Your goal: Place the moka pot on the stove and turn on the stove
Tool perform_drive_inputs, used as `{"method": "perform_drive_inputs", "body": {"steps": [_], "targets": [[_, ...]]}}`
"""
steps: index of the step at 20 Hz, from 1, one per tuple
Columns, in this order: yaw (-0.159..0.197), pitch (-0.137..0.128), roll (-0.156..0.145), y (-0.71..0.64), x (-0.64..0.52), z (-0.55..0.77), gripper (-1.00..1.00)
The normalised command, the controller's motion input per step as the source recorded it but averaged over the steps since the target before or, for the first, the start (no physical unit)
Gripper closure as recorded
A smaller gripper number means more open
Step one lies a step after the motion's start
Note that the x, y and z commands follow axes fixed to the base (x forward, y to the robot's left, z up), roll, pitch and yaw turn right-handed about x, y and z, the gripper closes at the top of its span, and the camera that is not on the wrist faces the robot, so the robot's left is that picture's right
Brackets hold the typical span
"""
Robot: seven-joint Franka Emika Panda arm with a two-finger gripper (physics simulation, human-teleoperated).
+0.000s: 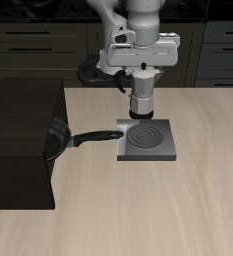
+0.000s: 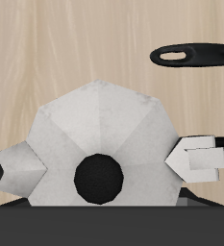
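The jaws are clamped on the moka pot (image 1: pixel 142 96), one finger on each side of its upper body, so that the gripper (image 1: pixel 141 78) carries it upright from above. In the exterior view the pot hangs clear of the table, above the back edge of the stove (image 1: pixel 148 141), its base close over the grey plate but apparently not resting on it. Holding it by the top keeps the waisted body vertical, which should let the flat base meet the coil squarely. The frying pan (image 1: pixel 60 138) lies just beside the stove, its handle reaching toward the plate's near side; it sits partly inside the large black open-sided box, which stands beyond the pan from the stove. The stove's knob is too small to make out here.

In the wrist view the camera looks straight down on the pot's faceted lid (image 2: pixel 104 135) with its black knob (image 2: pixel 99 178) at the centre. A white finger (image 2: pixel 195 159) presses against one facet, and the pot's pointed spout shows on the opposite side. The pan's handle (image 2: pixel 195 56) shows beyond the pot over bare wood. I judge that the pot has yet to be lowered onto the coil, and that turning the knob comes after.
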Motion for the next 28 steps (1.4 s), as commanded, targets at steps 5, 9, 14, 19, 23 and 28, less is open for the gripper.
{"method": "perform_drive_inputs", "body": {"steps": [5, 9, 14, 19, 23, 28], "targets": [[-0.009, 0.019, 0.010, 0.03, 0.05, -0.18, 1.00], [0.003, 0.022, 0.010, 0.06, 0.05, -0.22, 1.00], [-0.002, 0.022, 0.011, 0.03, 0.03, -0.11, 1.00], [0.012, -0.011, 0.003, 0.04, 0.02, -0.04, 1.00], [0.001, 0.011, 0.005, 0.01, 0.07, -0.11, 1.00], [0.001, 0.014, 0.004, 0.02, 0.09, -0.14, 1.00]]}}
